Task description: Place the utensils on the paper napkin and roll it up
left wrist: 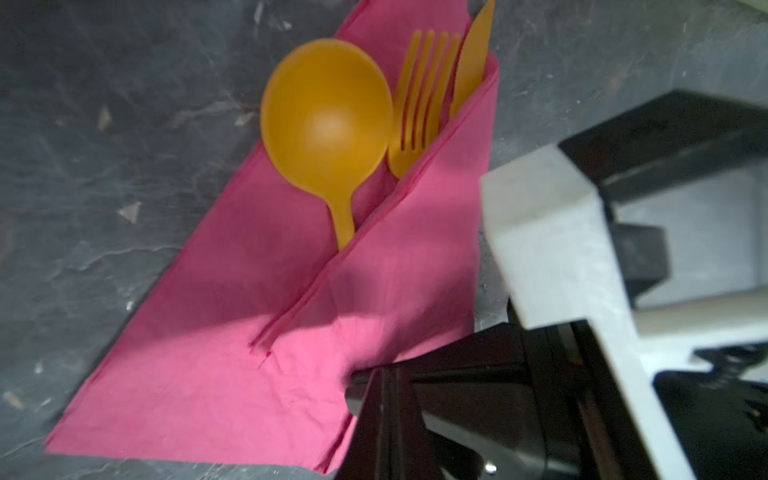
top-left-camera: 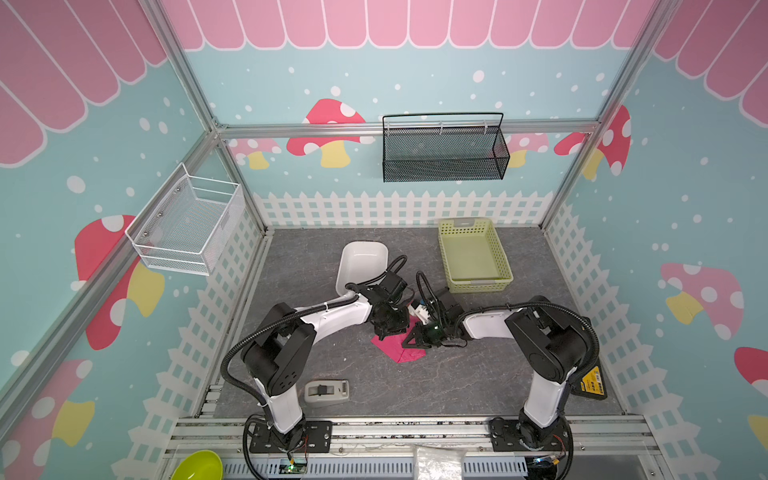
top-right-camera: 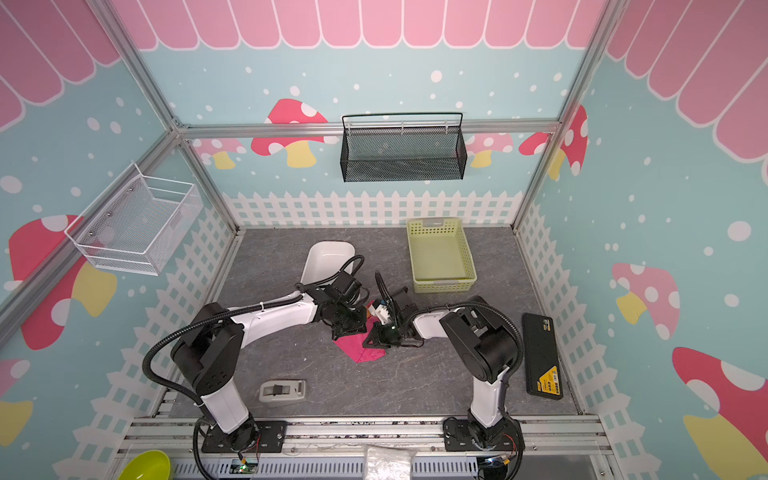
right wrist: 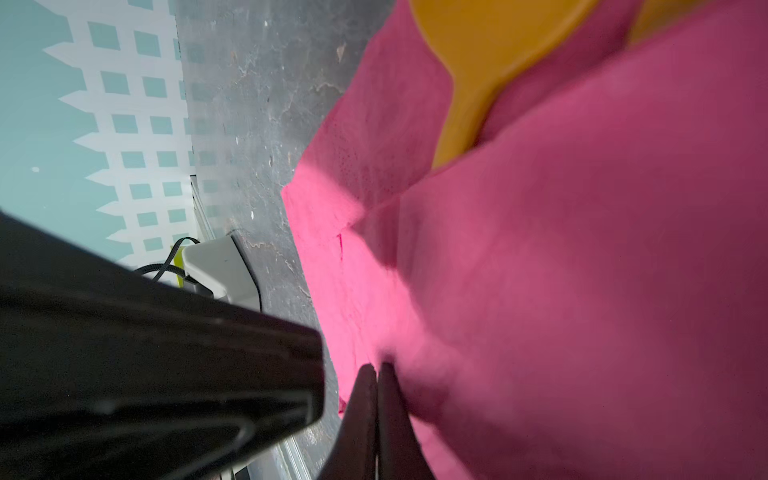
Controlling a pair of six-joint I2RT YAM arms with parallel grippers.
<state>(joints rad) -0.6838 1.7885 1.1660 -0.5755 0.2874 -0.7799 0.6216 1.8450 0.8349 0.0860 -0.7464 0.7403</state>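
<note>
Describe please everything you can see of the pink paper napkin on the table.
The paper napkin is thin, bright magenta-pink paper, creased, lying on the grey table. One part is folded over as a slanted flap that covers the handles of an orange spoon, fork and knife; their heads are uncovered. The shut left fingers and right fingers meet its puckered edge and seem to pinch it.

Both arms bent inward toward mid-frame in both top views. The left end effector [left wrist: 390,376] and right end effector [right wrist: 376,369] nearly met, jaws closed.
</note>
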